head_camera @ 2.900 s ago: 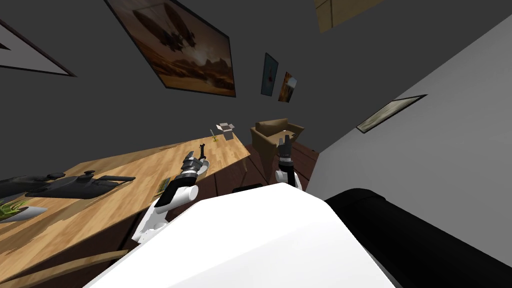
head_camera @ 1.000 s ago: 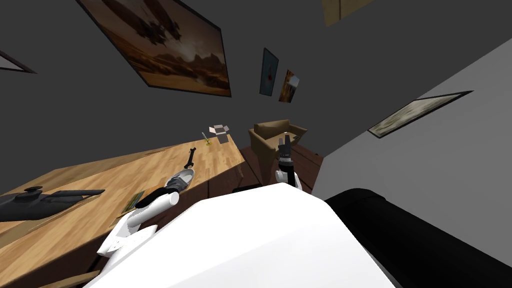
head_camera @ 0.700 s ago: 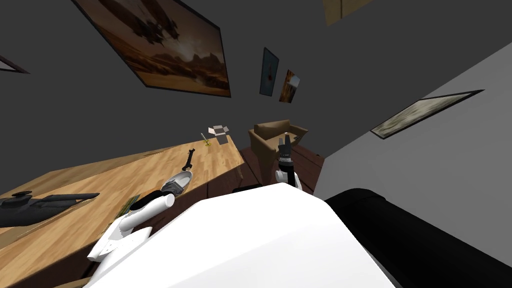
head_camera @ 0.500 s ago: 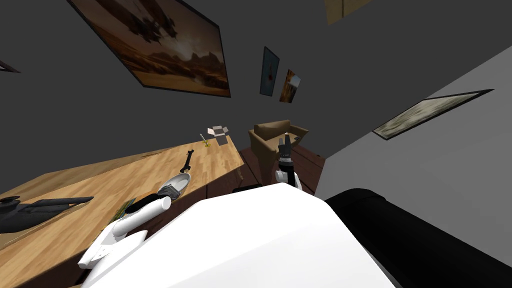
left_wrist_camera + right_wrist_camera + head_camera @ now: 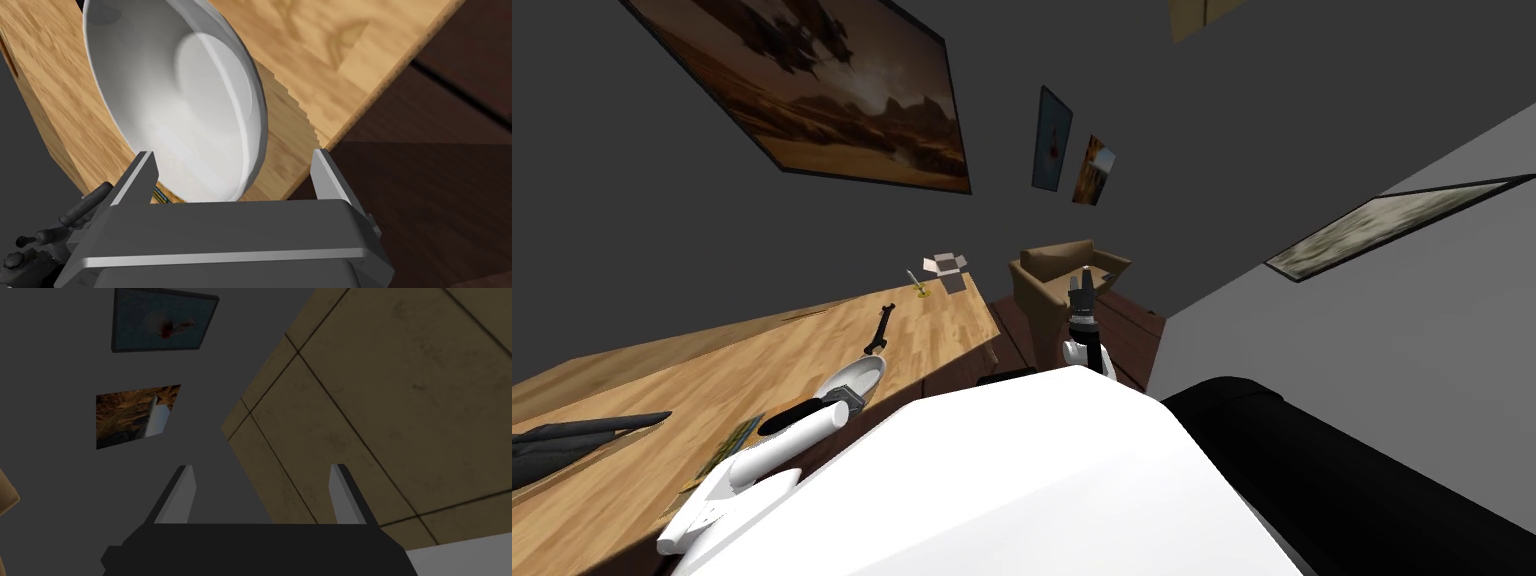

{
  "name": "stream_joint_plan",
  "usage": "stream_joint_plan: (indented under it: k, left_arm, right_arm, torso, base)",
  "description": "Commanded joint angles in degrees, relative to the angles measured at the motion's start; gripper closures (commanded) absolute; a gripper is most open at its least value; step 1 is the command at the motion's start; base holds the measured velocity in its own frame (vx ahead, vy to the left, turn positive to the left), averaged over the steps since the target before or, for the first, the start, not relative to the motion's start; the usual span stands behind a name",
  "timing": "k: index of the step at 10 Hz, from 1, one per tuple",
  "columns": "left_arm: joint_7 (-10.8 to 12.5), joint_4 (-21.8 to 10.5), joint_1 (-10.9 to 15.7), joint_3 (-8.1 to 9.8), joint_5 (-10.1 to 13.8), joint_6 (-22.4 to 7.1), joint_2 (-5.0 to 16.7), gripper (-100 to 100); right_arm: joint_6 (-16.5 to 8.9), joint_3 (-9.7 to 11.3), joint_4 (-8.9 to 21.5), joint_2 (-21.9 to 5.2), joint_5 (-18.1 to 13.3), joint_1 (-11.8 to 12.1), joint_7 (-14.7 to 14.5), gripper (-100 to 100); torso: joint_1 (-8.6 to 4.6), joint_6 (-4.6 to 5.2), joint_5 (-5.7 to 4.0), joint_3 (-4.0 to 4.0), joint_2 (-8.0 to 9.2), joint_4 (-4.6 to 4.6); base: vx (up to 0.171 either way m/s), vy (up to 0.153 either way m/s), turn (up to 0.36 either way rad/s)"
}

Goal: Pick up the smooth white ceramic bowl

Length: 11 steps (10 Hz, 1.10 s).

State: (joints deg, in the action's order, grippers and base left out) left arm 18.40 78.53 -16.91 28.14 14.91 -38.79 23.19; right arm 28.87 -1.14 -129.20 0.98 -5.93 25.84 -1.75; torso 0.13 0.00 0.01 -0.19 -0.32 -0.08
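Bowl: the white bowl sits on the wooden tabletop, close to its near edge, hollow side up
Left hand: the left hand reaches in over that edge, its fingers spread wide; the bowl's near rim lies between them, closer to one finger, and I cannot tell whether that finger touches it; nothing is clamped
Right hand: the right hand is held up past the tabletop's end, in front of a brown armchair, spread wide and holding nothing
Also on the tabletop: a dark wrench just beyond the bowl, a small open box at the far end, a dark object with knobs and tube-like parts well apart
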Motion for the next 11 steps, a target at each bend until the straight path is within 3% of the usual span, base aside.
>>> stream_joint_plan:
  k: [1, 2, 3, 4, 8, 9, 10, 11]
  left_arm:
    - [0.1, -1.9, -0.3, -0.17, 0.2, -0.7, -0.3, -100]
    - [-0.1, -1.4, -0.3, -0.07, 0.6, -0.2, 0.2, -100]
    - [-0.1, -1.6, -0.3, -0.09, 0.6, -0.2, 0.2, 0]
    - [-1.2, -3.6, 0.7, -0.91, 1.3, 1.3, 0.5, -100]
    - [-3.6, -8.4, 3.0, -2.85, 2.7, 4.7, 1.4, -100]
    - [-3.2, -8.2, 3.0, -2.56, 2.5, 4.3, 1.4, -100]
    - [-3.4, -8.4, 3.0, -2.62, 2.6, 4.5, 1.4, 100]
    - [-3.3, -8.4, 3.0, -2.62, 2.6, 4.5, 1.4, 100]
  right_arm:
    - [0.0, 0.0, 0.0, 0.0, 0.0, 0.0, 0.0, 0]
    - [0.0, 0.0, 0.0, 0.0, 0.0, 0.0, 0.0, 0]
    - [0.0, 0.0, 0.0, 0.0, 0.0, 0.0, 0.0, 0]
    - [0.0, 0.0, 0.0, 0.0, 0.0, 0.0, 0.0, 0]
    - [0.0, 0.0, 0.0, 0.0, 0.0, 0.0, 0.0, 0]
    - [0.0, 0.0, 0.0, 0.0, 0.0, 0.0, 0.0, 0]
    - [0.0, 0.0, 0.0, 0.0, 0.0, 0.0, 0.0, 0]
    - [0.0, 0.0, 0.0, 0.0, 0.0, 0.0, 0.0, 0]
  torso:
    - [0.00, 0.00, 0.00, 0.00, 0.00, 0.00]
    - [0.03, 0.00, 0.01, -0.01, -0.01, 0.00]
    - [-0.03, 0.00, -0.01, 0.06, 0.12, 0.02]
    - [-0.07, 0.00, -0.02, 0.14, 0.25, 0.05]
    - [-0.02, -0.01, -0.01, 0.06, 0.10, 0.02]
    - [-0.05, -0.01, -0.01, 0.06, 0.11, 0.02]
    - [-0.08, 0.01, -0.02, 0.12, 0.21, 0.04]
    - [-0.08, 0.00, -0.02, 0.16, 0.29, 0.06]
  base:
    - [0.093, 0.030, -0.029]
    - [0.043, 0.014, -0.005]
    - [0.008, 0.003, 0.000]
    - [0.038, 0.002, 0.154]
    - [0.059, 0.013, 0.121]
    - [0.024, 0.000, 0.019]
    - [0.000, 0.000, 0.000]
    - [0.000, 0.000, 0.000]
